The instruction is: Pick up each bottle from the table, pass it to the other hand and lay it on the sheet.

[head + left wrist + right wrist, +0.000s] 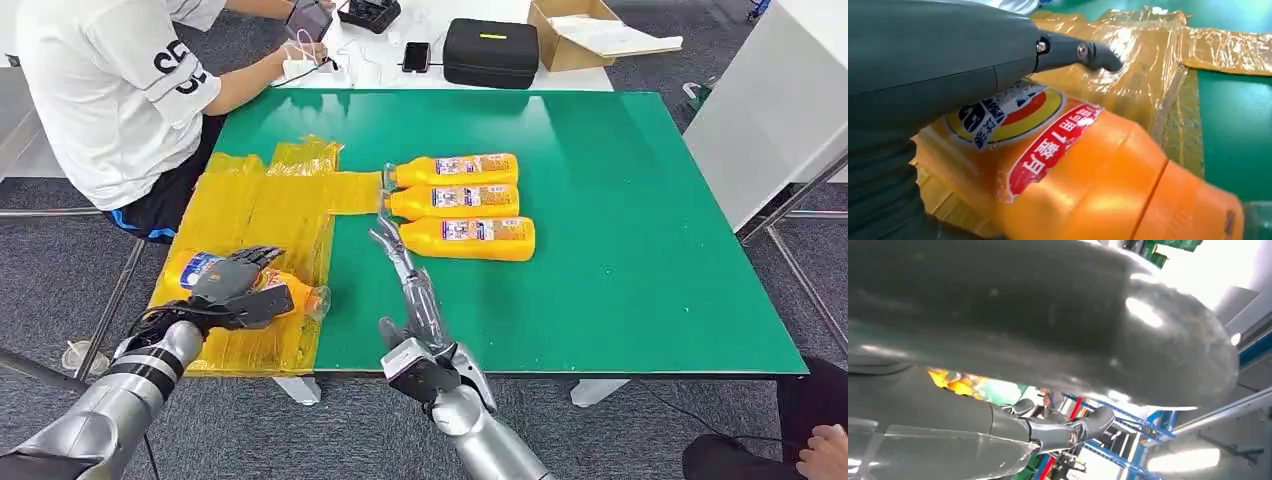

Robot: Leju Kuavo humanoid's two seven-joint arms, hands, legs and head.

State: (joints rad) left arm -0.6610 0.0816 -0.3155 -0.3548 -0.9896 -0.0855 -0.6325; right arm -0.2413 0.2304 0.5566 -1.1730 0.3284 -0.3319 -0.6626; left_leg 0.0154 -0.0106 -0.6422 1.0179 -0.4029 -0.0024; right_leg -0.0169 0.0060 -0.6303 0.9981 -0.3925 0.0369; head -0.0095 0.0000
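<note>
Left hand [236, 288] is open over an orange bottle [290, 290] lying on the yellow sheet [262, 215]; right hand [400, 262] is stretched out empty toward three bottles [462, 205].

Under your left hand [238, 287] lies a glossy orange plastic bottle [1088, 185] with a slick printed label, on a crinkled, shiny yellow plastic sheet [262, 208]. Beyond your right hand [405, 262], the green table [620, 250] looks smooth with a soft sheen.
</note>
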